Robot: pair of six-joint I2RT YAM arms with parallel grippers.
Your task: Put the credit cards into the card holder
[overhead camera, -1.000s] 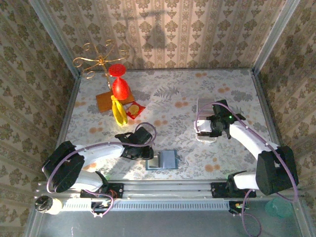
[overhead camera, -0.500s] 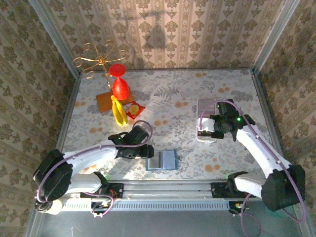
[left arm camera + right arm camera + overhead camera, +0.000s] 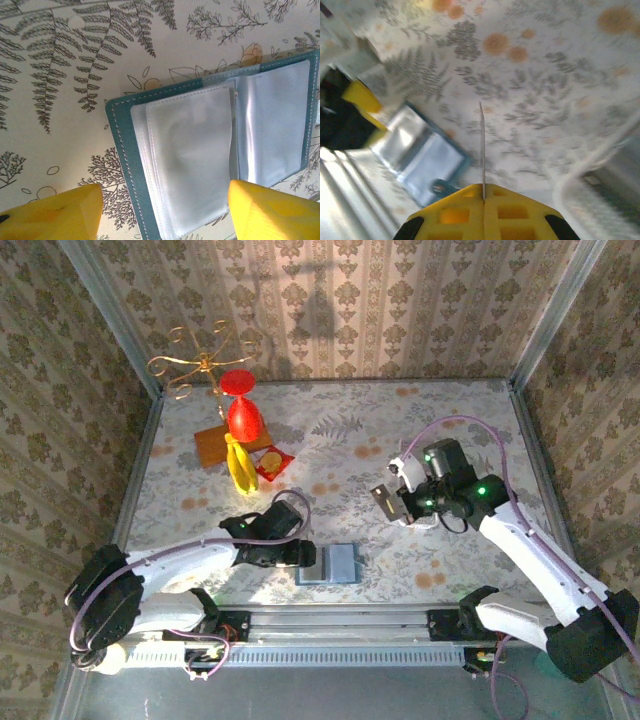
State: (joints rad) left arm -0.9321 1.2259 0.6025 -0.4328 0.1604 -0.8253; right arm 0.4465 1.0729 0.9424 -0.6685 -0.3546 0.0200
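Right wrist, card [image 3: 483, 150] edge-on, card holder [image 3: 432, 156] blurred

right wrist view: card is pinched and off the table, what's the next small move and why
Probably carry the right gripper toward the card holder, to its left. It is shut on a card held edge-up off the table, and the holder lies open, clear sleeves up, with the left gripper open at its edge.
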